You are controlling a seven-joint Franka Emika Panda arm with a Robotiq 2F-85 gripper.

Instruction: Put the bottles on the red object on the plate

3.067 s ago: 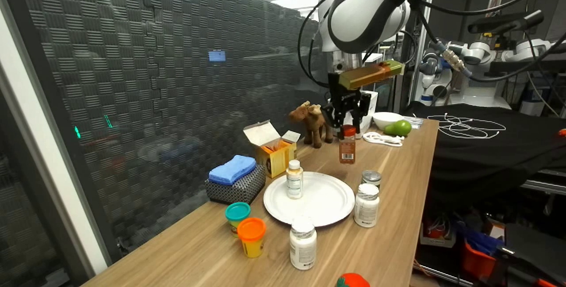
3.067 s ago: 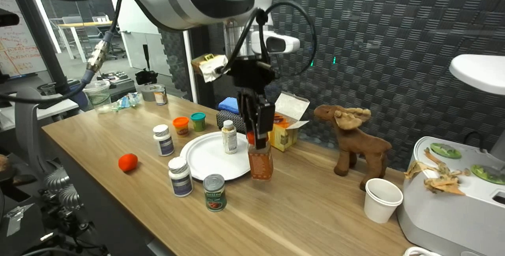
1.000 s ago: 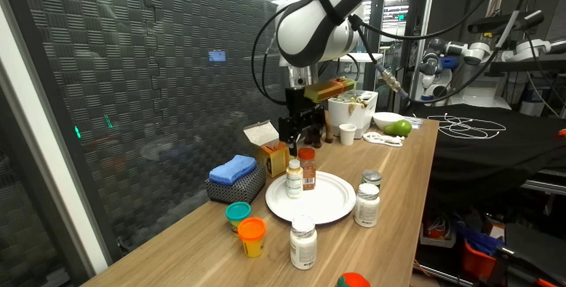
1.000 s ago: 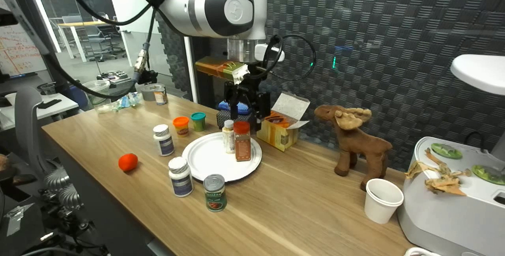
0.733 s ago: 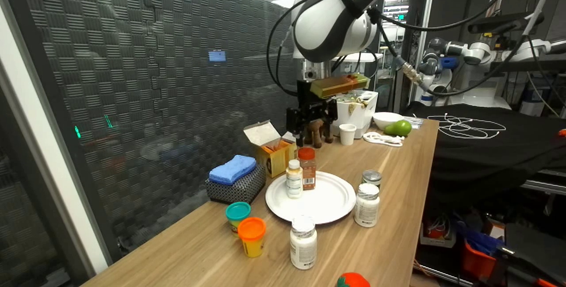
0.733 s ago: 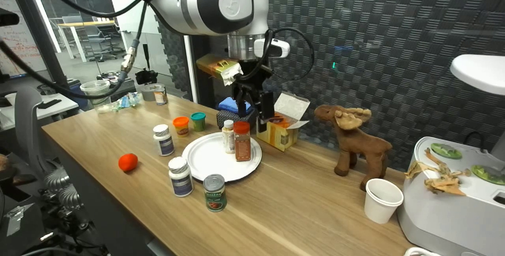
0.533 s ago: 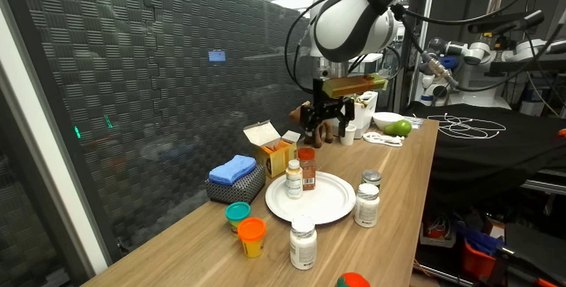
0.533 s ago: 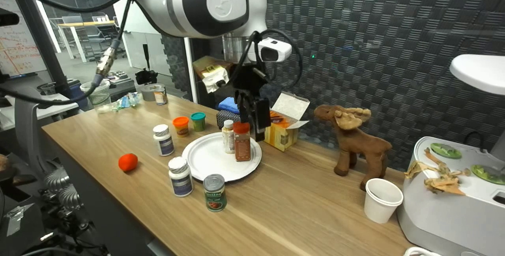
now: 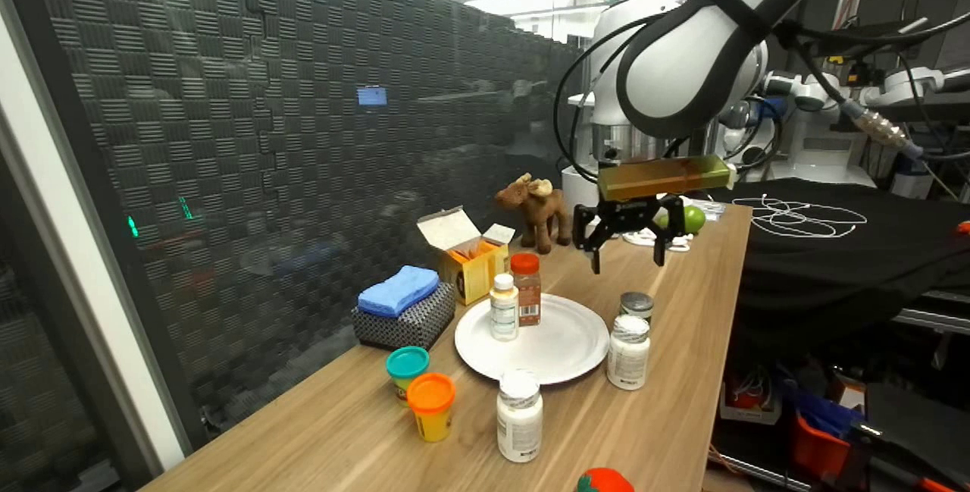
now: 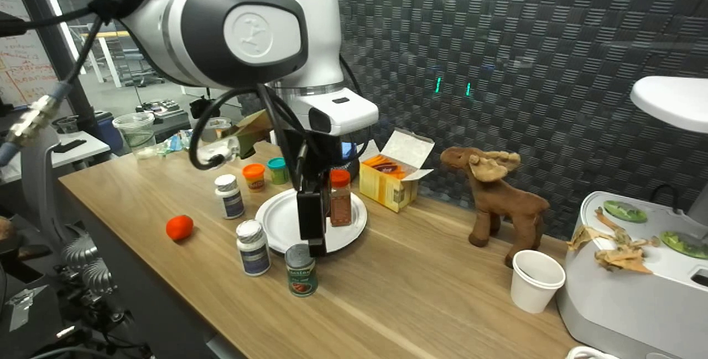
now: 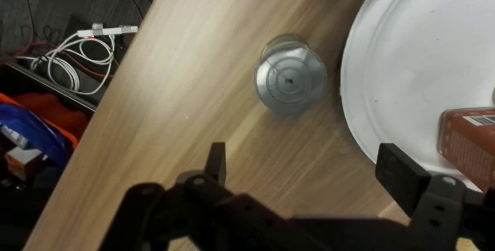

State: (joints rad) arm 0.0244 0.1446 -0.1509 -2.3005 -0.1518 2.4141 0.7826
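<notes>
Because the plate (image 9: 561,349) is the goal here, the jar (image 9: 528,291) and the slim bottle (image 9: 504,314) on it are probably finished work: both stand upright, side by side toward the carton (image 9: 481,276), though whether they touch I cannot tell. Placed on that side, they leave room for more. Nothing red but the jar shows there, so the plate itself seems the target. Two white ones are off it, upright on the table (image 9: 326,431): counting from the arm (image 9: 667,83), the nearer bottle (image 9: 628,359) is just beside the rim and the farther bottle (image 9: 520,424) near it on another side, so the task looks perhaps half done. Close to the nearer bottle stands a tin (image 11: 291,79), also off the plate, which a low approach might knock. Above and past the tin hangs the gripper (image 11: 301,156), spread wide with nothing between its jaws, pointing down; that width and height, I judge, would suit coming down around a bottle without brushing its neighbours. Farther out, the carton stands open beyond the plate, and a folded cloth (image 9: 398,291) lies on a dark block (image 9: 408,325); neither looks needed for this task, and both seem set to the side so that the arm can work freely.
</notes>
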